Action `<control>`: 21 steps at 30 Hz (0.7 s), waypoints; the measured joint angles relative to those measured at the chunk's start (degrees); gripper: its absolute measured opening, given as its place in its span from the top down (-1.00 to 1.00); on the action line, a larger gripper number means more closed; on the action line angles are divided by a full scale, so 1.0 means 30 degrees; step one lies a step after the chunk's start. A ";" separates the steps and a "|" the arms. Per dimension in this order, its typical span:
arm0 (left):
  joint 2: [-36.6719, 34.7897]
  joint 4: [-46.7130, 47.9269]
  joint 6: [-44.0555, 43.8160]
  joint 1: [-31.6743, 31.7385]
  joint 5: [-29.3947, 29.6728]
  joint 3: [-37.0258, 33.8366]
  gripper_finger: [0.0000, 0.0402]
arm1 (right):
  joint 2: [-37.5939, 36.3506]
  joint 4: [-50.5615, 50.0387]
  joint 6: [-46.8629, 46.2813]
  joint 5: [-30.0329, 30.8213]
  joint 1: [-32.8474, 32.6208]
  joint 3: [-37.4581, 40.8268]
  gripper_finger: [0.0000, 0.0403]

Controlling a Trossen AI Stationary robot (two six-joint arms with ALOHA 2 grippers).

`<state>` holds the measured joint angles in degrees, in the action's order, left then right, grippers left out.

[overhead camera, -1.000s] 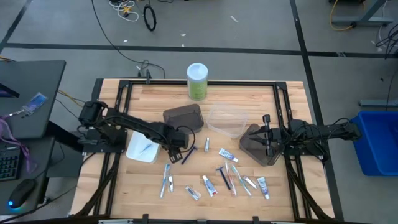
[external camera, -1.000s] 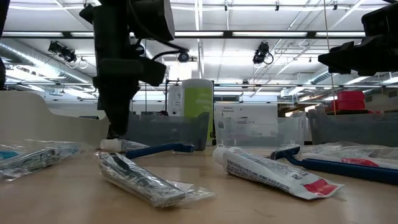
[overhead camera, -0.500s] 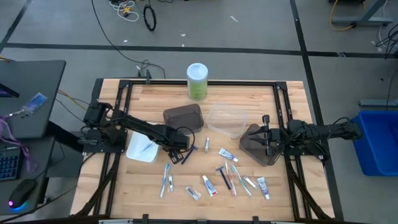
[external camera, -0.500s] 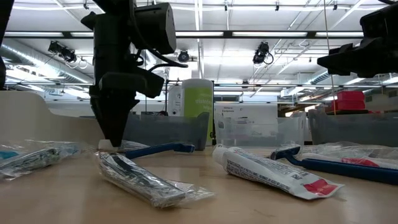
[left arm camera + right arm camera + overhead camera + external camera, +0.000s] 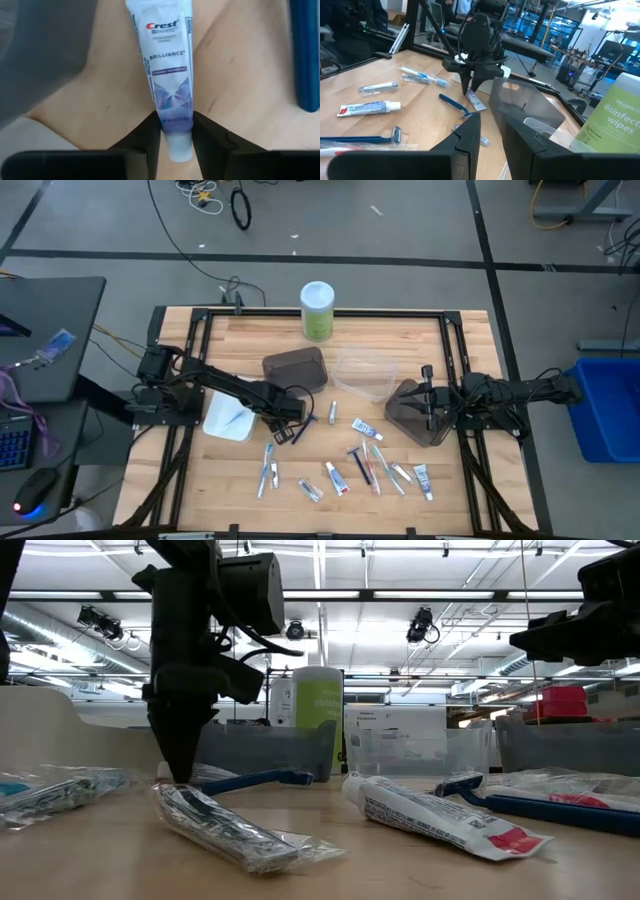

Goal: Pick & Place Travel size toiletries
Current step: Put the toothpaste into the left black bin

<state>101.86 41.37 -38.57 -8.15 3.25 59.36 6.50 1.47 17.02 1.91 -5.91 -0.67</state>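
My left gripper (image 5: 284, 431) stands low over the table between the white tray (image 5: 228, 420) and a blue razor (image 5: 306, 422), shut on a white Crest toothpaste tube (image 5: 167, 65) that lies flat on the wood. In the low view its fingers (image 5: 181, 772) reach down to the table top. More tubes (image 5: 367, 429), toothbrushes (image 5: 268, 470), razors (image 5: 358, 463) and a silvery packet (image 5: 310, 491) lie scattered toward the near edge. My right gripper (image 5: 429, 392) waits open above the right dark tray (image 5: 415, 418), touching nothing. My left gripper pinches the toothpaste tube at its cap end (image 5: 175, 131) between the two fingers (image 5: 150, 137). The fingers come from above, pointing down, one on each long side, just above the white cap (image 5: 179, 148). The tube lies flat on the table.
A tall green canister (image 5: 318, 310) stands at the far edge. A dark tray (image 5: 296, 368) and a clear tray (image 5: 365, 375) sit mid-table. In the low view a packet (image 5: 225, 828), a tube (image 5: 440, 815) and a razor (image 5: 530, 802) lie close by.
My left gripper has come down onto the tube, its fingertips sinking to the table top and shifting slightly toward the table's left edge. The tube has stayed where it lay. My right arm has kept still.
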 joint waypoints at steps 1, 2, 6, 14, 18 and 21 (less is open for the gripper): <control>0.0001 -0.0051 0.0001 -0.0006 -0.0014 0.0006 0.52 | 0.0016 0.0008 0.0000 0.0000 0.0000 0.0000 0.57; 0.0007 0.0001 0.0001 -0.0006 -0.0095 0.0006 0.55 | 0.0016 0.0008 0.0000 -0.0007 0.0000 0.0000 0.57; 0.0007 0.0255 -0.0006 -0.0006 -0.0719 0.0194 0.57 | 0.0030 0.0001 0.0000 -0.0007 0.0000 0.0000 0.57; 0.0007 0.2114 0.1290 -0.0343 0.0960 0.2879 0.60 | 0.0030 0.0001 0.0000 -0.0007 0.0000 0.0000 0.57; 0.0007 0.3271 0.2157 -0.0421 0.2391 0.5183 0.57 | 0.0030 0.0001 0.0000 -0.0007 0.0000 0.0000 0.57; 0.0007 0.4432 0.3066 -0.0358 0.3657 0.6985 0.53 | 0.0030 0.0001 0.0000 -0.0007 0.0000 0.0000 0.57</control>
<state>101.89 54.66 -29.37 -9.22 14.22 80.31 6.59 1.48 17.02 1.89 -5.91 -0.67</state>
